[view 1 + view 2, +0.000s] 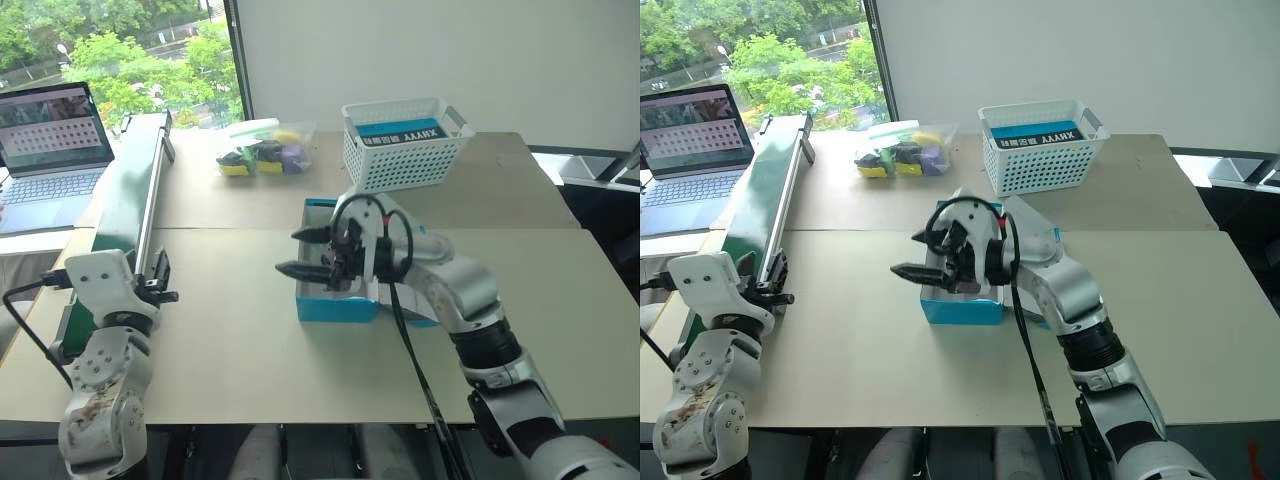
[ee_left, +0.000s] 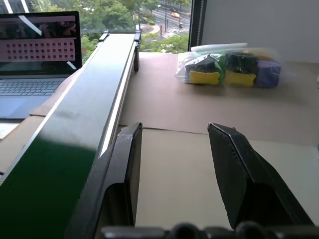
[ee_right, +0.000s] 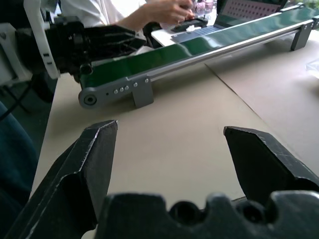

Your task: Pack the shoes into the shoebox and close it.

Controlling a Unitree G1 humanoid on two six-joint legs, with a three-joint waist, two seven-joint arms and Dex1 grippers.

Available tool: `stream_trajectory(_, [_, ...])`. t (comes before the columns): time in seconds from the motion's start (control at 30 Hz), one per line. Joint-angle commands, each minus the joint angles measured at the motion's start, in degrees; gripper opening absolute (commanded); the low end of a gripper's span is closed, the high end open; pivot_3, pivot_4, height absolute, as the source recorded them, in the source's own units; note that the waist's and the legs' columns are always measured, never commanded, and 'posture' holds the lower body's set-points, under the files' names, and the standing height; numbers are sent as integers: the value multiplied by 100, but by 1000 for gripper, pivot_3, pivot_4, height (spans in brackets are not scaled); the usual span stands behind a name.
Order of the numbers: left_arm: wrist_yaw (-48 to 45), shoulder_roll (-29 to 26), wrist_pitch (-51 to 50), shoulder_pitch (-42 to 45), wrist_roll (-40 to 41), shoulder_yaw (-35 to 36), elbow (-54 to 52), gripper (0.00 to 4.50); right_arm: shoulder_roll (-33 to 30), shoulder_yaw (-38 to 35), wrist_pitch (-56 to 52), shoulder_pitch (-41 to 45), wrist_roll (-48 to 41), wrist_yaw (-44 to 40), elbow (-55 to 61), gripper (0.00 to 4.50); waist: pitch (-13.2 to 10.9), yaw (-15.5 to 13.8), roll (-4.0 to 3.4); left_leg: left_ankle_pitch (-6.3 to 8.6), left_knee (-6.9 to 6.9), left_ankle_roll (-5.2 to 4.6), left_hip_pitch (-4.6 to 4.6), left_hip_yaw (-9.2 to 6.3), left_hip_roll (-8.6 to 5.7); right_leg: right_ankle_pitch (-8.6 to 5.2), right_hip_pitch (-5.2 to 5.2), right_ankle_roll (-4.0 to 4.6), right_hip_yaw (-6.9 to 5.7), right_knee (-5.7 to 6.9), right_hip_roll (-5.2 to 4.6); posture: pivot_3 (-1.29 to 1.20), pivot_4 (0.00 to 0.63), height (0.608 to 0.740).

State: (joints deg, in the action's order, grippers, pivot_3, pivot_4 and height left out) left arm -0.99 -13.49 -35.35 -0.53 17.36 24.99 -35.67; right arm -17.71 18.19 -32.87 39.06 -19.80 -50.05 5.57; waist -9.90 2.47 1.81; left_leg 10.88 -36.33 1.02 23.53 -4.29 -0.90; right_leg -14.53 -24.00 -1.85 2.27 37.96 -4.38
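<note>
- Bright-blue rectangular cardboard shoebox (image 1: 335, 305) sits mid-table on the tan board tabletop (image 1: 220, 340), partly hidden behind the right gripper (image 1: 300, 252), whose black fingers are spread with nothing between them
- Left gripper (image 1: 160, 283) hangs beside the green conveyor rail (image 1: 125, 200), jaws parted and empty
- Whether the shoes are already inside, or the lid shut, cannot be made out; judging by the empty grippers, closing may remain

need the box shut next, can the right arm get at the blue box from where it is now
Probably yes. The right gripper hangs open right over the blue box, fingers pointing toward the robot's left, with nothing between them. The left gripper is off by the green conveyor, out of the way.
</note>
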Motion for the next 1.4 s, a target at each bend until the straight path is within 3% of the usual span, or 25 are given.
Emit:
stream_trajectory(0.03, [25, -48, 7, -33, 32, 89, -125, 2228, 57, -11, 362, -9, 135, -7, 45, 4046, 0, -9, 1, 0, 0, 0, 0, 0, 0, 0, 0, 0, 0, 0, 0, 0, 150, 735])
stream_trajectory(0.23, [81, -51, 39, -106, 4, 142, -113, 2228, 132, 54, 470, -31, 336, 48, -218, 4046, 1, -19, 2, 0, 0, 0, -2, -2, 0, 0, 2, 0, 0, 0, 0, 0, 150, 735])
stream_trajectory(0.27, [83, -58, 45, -112, -4, 146, -101, 2228, 135, 55, 452, -24, 359, 49, -251, 4304, 1, -20, 2, 0, 0, 1, -2, -2, 0, 0, 2, 0, 0, 0, 0, 0, 150, 735])
stream_trajectory(1.4, [148, -198, -194, -267, -71, 358, 45, 2228, 405, 12, 517, 16, 641, 299, -595, 4304, 2, -11, 2, 0, 0, 1, -2, -2, 0, 0, 2, 0, 0, 1, 0, 0, 150, 735])
